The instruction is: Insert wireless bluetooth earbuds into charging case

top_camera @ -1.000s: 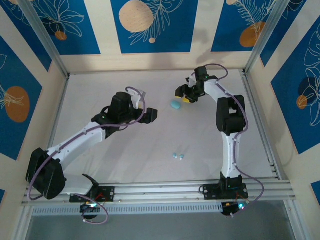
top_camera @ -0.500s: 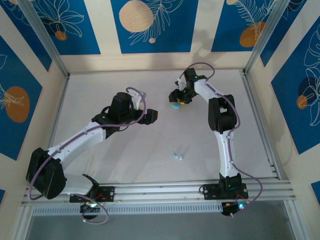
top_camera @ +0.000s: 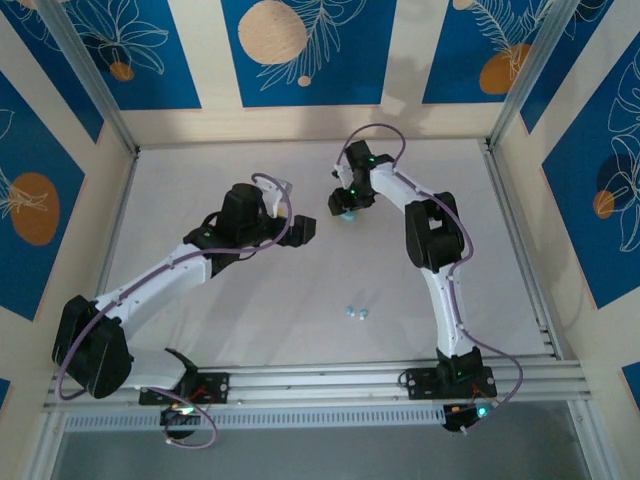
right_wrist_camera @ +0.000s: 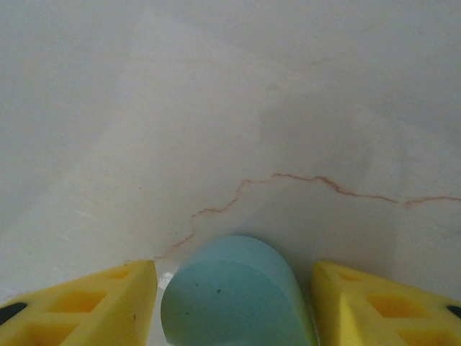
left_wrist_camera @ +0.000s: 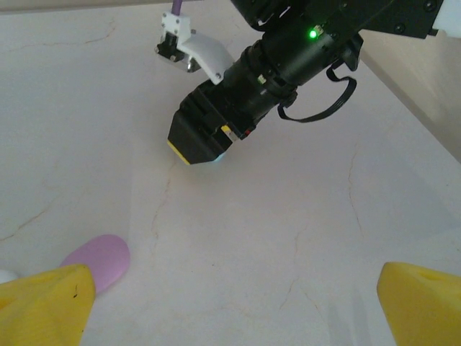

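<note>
A teal pebble-shaped charging case (right_wrist_camera: 234, 299) lies shut on the table between the yellow fingers (right_wrist_camera: 90, 306) of my right gripper (right_wrist_camera: 234, 277). The jaws straddle it with small gaps on both sides, so the gripper is open. From above, my right gripper (top_camera: 343, 205) covers most of the teal case (top_camera: 347, 214). Two tiny teal earbuds (top_camera: 357, 313) lie together nearer the front, apart from both grippers. My left gripper (top_camera: 303, 232) stands open with nothing between its fingertips (left_wrist_camera: 43, 303). A pink case (left_wrist_camera: 97, 259) lies just inside its left fingertip.
The white table (top_camera: 200, 180) is walled by beige panels on three sides, with an aluminium rail (top_camera: 330, 378) along the front. In the left wrist view the right gripper's black body (left_wrist_camera: 216, 126) sits close ahead. A small white object (left_wrist_camera: 4, 276) peeks in at the left edge.
The right gripper has swung left and come down over the teal case, which now sits between its fingers. The left arm has not moved.
</note>
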Robot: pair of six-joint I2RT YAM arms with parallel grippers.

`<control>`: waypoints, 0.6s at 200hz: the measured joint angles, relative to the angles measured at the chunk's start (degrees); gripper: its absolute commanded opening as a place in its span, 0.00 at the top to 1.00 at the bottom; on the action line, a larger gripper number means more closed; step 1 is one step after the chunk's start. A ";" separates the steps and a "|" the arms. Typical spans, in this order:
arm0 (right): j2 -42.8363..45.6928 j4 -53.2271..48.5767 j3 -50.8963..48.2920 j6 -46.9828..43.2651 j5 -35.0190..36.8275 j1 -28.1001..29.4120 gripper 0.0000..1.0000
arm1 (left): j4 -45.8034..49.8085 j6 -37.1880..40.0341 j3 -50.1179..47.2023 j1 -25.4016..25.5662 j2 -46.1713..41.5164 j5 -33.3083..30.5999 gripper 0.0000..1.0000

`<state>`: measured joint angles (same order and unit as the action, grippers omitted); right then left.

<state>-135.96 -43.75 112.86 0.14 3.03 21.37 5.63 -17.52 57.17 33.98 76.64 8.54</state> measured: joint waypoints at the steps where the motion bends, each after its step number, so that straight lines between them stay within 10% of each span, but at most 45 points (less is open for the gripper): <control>1: 0.00 0.00 -0.04 -0.07 0.31 0.11 0.41 | -0.02 0.00 0.00 0.00 0.00 -0.02 0.00; 120: 4.55 2.16 -7.93 -1.40 7.17 3.06 0.53 | -0.55 -0.20 -0.44 0.00 -2.45 -0.02 0.00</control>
<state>-131.41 -41.58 104.92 -1.26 10.20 24.43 5.08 -17.72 56.73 33.98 74.19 8.51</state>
